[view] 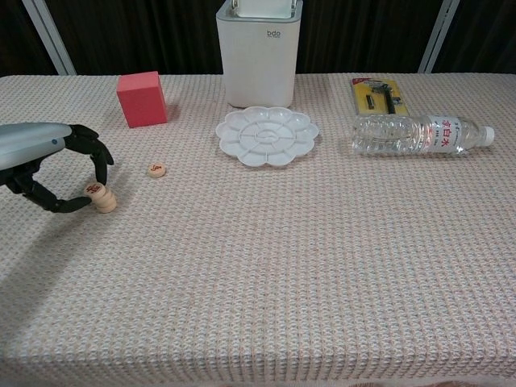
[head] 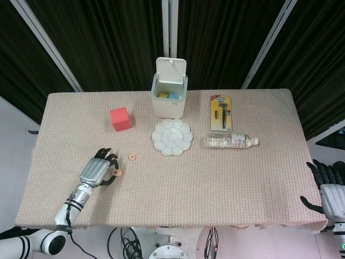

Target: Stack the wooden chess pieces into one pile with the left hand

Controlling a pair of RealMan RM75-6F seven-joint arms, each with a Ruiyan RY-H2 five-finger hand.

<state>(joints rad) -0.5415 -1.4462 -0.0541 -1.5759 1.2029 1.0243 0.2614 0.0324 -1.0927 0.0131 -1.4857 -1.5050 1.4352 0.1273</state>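
Left hand [view: 48, 165] pinches top chess piece [view: 94, 189] on small pile [view: 105, 201]. Risk: off-centre release topples pile. Loose piece [view: 157, 170] unstacked.

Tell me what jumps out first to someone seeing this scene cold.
The left robot hand at the table's near left, fingers around a chess piece atop a small stack. A lone piece lies just beyond. Then the red block and white bin at the back.
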